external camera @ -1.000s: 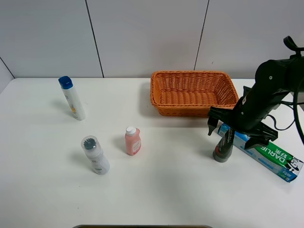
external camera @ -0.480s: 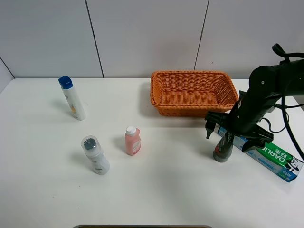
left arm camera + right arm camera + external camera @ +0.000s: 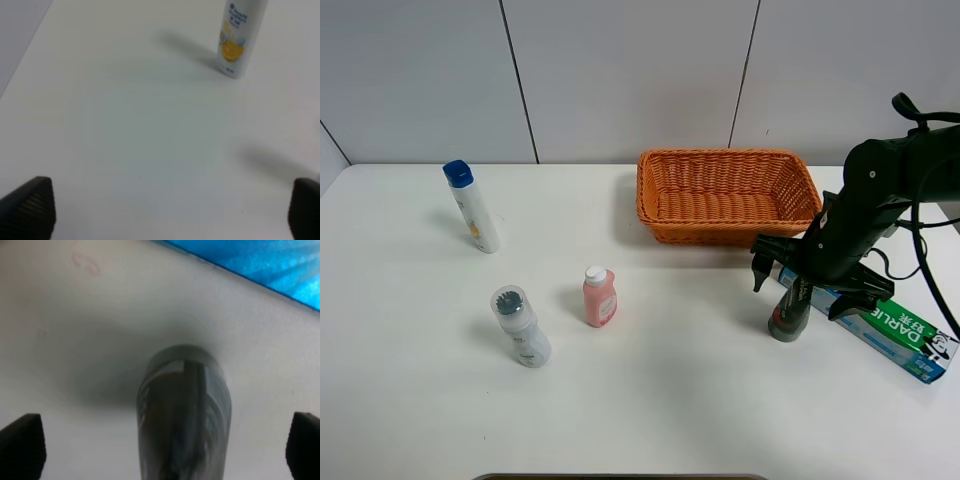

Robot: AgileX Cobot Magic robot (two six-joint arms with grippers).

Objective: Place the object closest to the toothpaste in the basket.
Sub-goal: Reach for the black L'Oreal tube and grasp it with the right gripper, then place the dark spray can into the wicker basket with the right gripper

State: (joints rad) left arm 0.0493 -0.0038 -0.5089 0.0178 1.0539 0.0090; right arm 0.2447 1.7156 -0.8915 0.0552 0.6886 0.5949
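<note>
Dark bottle (image 3: 789, 316) rests on the white counter (image 3: 670, 400) at the left end of the toothpaste box (image 3: 885, 327), in front of the basket (image 3: 720, 236). Left claw (image 3: 165, 210) is spread wide, empty, near a blue-capped white bottle (image 3: 472, 205). Then a grey-capped bottle (image 3: 520, 326) and a pink bottle (image 3: 600, 297). Right claw (image 3: 800, 291) is spread wide astride the dark bottle, fingers (image 3: 22, 442) clear of it
</note>
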